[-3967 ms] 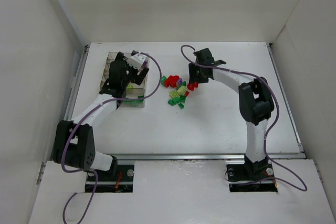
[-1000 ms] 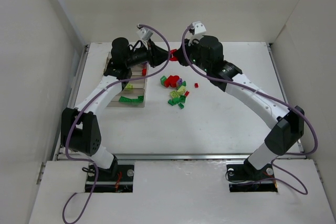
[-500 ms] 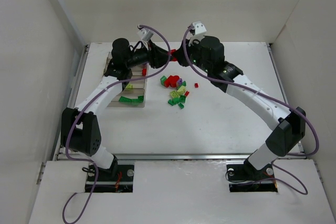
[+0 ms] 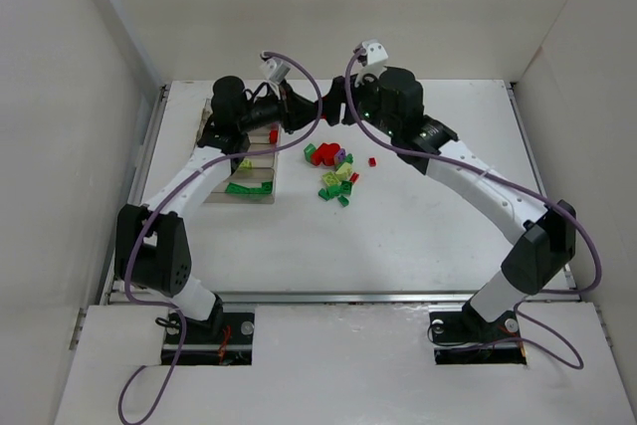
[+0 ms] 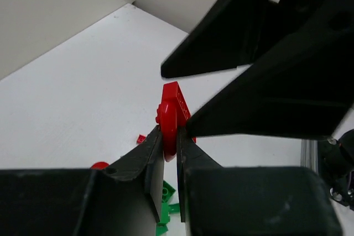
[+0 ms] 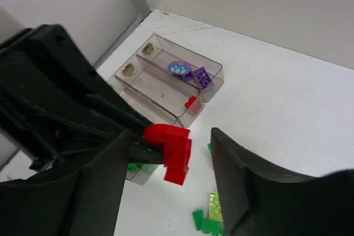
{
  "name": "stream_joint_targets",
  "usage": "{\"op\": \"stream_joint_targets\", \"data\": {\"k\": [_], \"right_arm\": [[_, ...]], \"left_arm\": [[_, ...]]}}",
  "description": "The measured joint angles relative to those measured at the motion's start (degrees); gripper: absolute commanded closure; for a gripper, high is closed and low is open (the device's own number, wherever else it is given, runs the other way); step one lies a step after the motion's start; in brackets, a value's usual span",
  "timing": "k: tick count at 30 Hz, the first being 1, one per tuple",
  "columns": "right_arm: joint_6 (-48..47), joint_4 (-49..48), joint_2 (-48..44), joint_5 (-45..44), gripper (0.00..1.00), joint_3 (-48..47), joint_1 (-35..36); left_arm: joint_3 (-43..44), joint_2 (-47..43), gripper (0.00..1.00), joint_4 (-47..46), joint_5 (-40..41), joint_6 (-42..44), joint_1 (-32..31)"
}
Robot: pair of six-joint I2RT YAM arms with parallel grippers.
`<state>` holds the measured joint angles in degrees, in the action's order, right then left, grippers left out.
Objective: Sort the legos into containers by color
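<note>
At the left of the tabletop (image 4: 438,236) lies the clear tray (image 6: 188,52), with purple pieces (image 6: 191,73) in its far compartment and a small red brick (image 6: 191,102) in the next one. Well to the right of the tray, the left tool (image 5: 170,136) is clamped on a red lego piece (image 5: 170,114), holding it in the air. The right tool (image 6: 171,136) faces it, its fingers spread apart on either side of that piece with a gap on each side. Below, the loose legos (image 4: 336,174) lie heaped mid-tabletop.
</note>
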<state>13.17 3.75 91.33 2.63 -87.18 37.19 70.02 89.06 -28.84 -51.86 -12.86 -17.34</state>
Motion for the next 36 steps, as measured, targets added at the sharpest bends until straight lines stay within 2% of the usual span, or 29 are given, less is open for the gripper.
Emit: {"op": "stream_joint_targets", "data": {"k": [1, 2, 10, 14, 17, 20, 27, 29, 32, 35, 36], "right_arm": [[0.15, -0.68, 0.31, 0.46, 0.12, -0.15, 0.02], [0.61, -1.11, 0.68, 1.25, 0.0, -0.2, 0.02], [5.73, -1.14, 4.72, 3.96, 0.0, -0.66, -2.43], [8.52, -1.14, 8.15, 5.53, 0.0, -2.89, -7.37], [9.6, -1.16, 11.58, 6.54, 0.0, -5.42, -9.75], [9.92, -1.16, 14.95, 7.58, 0.0, -7.72, -10.12], [10.54, -1.07, 20.2, 9.64, 0.0, -11.78, -9.92], [10.62, -1.01, 20.55, 9.7, 0.0, -12.22, -10.01], [10.64, -0.96, 20.92, 9.84, 0.0, -13.38, -10.12], [10.67, -1.11, 21.0, 10.14, 0.0, -14.43, -10.19], [10.67, -1.18, 21.0, 10.25, 0.0, -14.67, -10.21]], "left_arm": [[-0.76, -0.09, 1.0, 0.2, -0.15, 0.02, 0.26], [-1.44, -0.11, 1.0, 0.39, 0.04, -0.04, 0.48], [-5.05, -0.31, 1.0, 7.04, 6.78, 3.45, 5.42], [-6.8, 0.24, 1.0, 9.29, 16.11, 6.08, 10.23], [-6.8, 2.38, 1.0, 8.74, 24.76, 12.39, 12.48], [-6.8, 5.46, 1.0, 7.8, 30.12, 18.86, 12.92], [-6.8, 12.15, 1.0, 9.14, 31.82, 29.99, 14.69], [-6.8, 12.94, 0.93, 9.7, 31.63, 31.78, 15.1], [-6.78, 13.64, 0.77, 9.68, 31.3, 33.38, 15.54], [-6.12, 14.34, 0.7, 9.29, 30.77, 34.12, 15.61], [-5.97, 14.6, 0.57, 9.05, 30.62, 34.29, 15.61]]}}
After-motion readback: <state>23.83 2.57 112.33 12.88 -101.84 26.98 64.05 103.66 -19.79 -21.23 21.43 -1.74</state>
